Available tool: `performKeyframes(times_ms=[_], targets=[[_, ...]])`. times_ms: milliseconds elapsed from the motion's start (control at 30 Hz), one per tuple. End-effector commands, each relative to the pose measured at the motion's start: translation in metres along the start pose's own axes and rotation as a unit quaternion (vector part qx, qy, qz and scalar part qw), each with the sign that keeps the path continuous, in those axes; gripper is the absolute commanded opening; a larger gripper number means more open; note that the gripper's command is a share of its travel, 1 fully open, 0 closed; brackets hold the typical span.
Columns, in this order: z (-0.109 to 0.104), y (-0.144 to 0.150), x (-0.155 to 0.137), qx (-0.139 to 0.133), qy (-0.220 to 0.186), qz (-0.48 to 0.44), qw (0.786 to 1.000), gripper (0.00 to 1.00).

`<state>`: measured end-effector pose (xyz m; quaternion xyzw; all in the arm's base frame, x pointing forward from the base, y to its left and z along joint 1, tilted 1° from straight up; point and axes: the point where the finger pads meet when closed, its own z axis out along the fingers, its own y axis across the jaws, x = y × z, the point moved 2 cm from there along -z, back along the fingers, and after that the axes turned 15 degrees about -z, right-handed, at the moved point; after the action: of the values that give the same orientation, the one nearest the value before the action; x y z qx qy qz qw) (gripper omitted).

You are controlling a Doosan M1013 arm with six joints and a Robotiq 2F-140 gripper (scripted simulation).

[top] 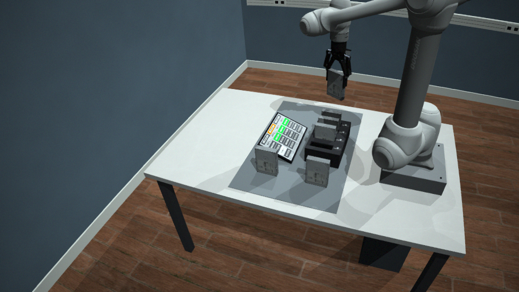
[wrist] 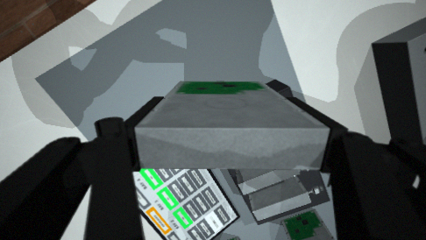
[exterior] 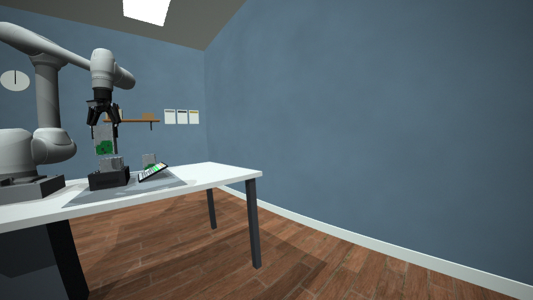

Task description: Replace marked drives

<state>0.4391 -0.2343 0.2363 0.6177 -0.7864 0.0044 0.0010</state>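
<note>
My gripper is shut on a grey drive, high above the far end of the dock; its green board side shows in the exterior view. The black dock stands on the mat. Three drives stand in it, the nearest beside an empty bay at the near end. Two more drives stand upright on the mat. The screen shows three green cells and one orange box; its text is unreadable.
The screen leans on the mat beside the dock. The robot base stands on the white table on the dock's other side. A shelf hangs on the wall.
</note>
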Motion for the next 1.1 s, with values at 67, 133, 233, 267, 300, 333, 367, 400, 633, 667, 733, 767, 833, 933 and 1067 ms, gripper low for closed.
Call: performKeyframes(times_ms=[67,133,233,267,300,333,367,400,633,667,733,767,833,933,1067], targets=[[-0.001,-0.002,-0.023,0.001,0.000,-0.016,1.000,0.10],[-0.001,-0.003,-0.033,0.001,0.000,-0.023,1.000,0.10],[-0.001,-0.003,-0.037,0.001,0.000,-0.026,1.000,0.10],[-0.001,-0.003,-0.042,0.001,0.000,-0.030,1.000,0.10],[-0.001,-0.003,-0.047,0.001,0.000,-0.033,0.999,0.10],[-0.001,-0.003,-0.052,0.001,0.000,-0.037,0.999,0.10],[-0.001,-0.003,-0.057,0.001,0.000,-0.040,0.999,0.10],[-0.001,-0.003,-0.062,0.001,0.000,-0.044,0.999,0.10],[-0.001,-0.001,-0.098,0.000,0.000,-0.070,0.998,0.10],[-0.001,-0.001,-0.103,0.000,0.000,-0.074,0.997,0.10],[-0.001,0.001,-0.114,0.000,0.000,-0.081,0.997,0.10],[-0.001,0.001,-0.114,0.000,0.000,-0.081,0.997,0.10],[-0.001,0.001,-0.119,0.000,0.000,-0.085,0.996,0.10],[-0.001,0.004,-0.135,0.000,0.000,-0.097,0.995,0.10],[-0.001,0.008,-0.156,0.000,0.000,-0.112,0.994,0.10]])
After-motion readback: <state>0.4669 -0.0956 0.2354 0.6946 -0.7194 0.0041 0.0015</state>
